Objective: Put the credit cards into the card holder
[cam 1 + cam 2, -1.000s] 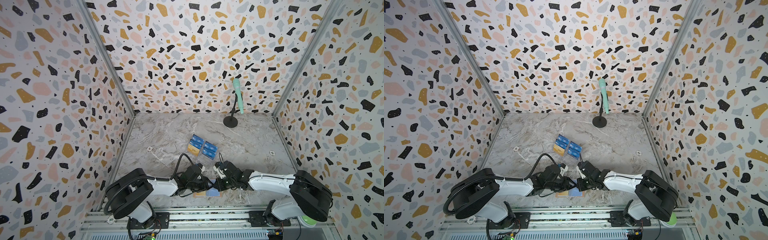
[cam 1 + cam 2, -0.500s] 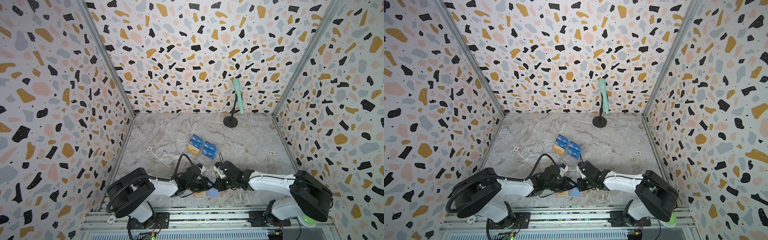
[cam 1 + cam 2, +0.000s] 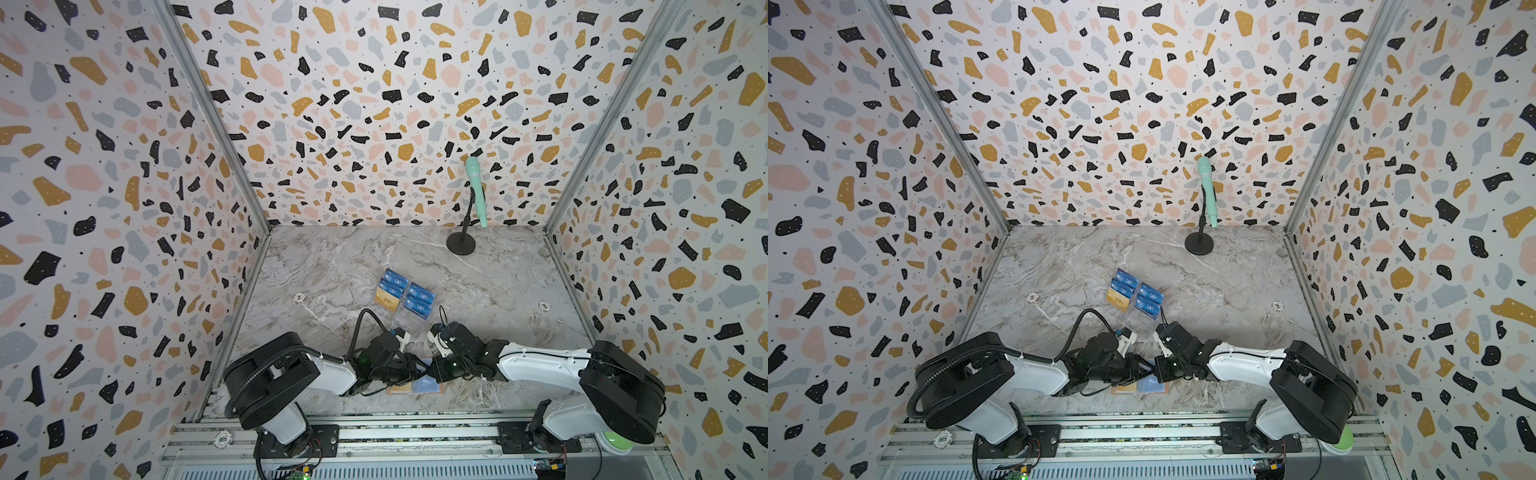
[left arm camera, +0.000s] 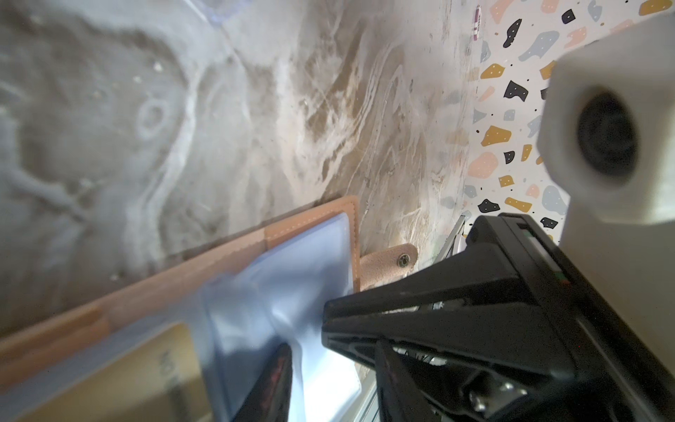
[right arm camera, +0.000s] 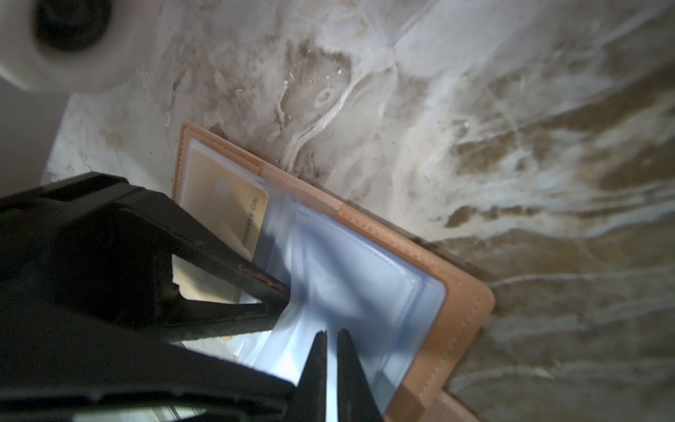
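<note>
1. Pink card holder (image 5: 464, 292) lies open on the robot's side of the clear stand (image 3: 409, 322), which holds the unloaded cards (image 3: 419, 300).
2. Right gripper (image 5: 330, 352) pinches a clear sleeve (image 5: 350, 285), holding it up (probably to open the pocket).
3. Left gripper (image 5: 279, 301) is at the same sleeve; its jaws are partly open.
4. One gold card (image 5: 222, 204) is already sleeved.

left arm (image 3: 328, 370), right arm (image 3: 540, 363): white links, black joints | shoulder housings (image 3: 270, 378): bulky, black | cable (image 3: 368, 311): black loop | wrist camera (image 4: 569, 153): white shell, dark lens
</note>
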`<move>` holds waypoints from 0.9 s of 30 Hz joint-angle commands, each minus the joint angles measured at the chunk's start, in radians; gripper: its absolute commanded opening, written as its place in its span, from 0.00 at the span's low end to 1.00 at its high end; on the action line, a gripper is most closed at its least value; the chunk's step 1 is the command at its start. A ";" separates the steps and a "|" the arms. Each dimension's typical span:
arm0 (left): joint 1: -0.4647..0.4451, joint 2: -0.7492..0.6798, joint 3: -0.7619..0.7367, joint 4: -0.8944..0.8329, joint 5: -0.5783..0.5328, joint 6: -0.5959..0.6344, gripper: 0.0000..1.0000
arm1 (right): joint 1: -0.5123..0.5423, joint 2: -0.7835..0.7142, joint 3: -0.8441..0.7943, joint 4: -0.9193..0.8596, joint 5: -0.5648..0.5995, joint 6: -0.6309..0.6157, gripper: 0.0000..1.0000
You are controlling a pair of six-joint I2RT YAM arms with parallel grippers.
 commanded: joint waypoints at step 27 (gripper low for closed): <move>-0.006 -0.021 -0.015 -0.058 -0.075 0.020 0.18 | -0.036 -0.107 -0.016 -0.051 0.032 0.003 0.10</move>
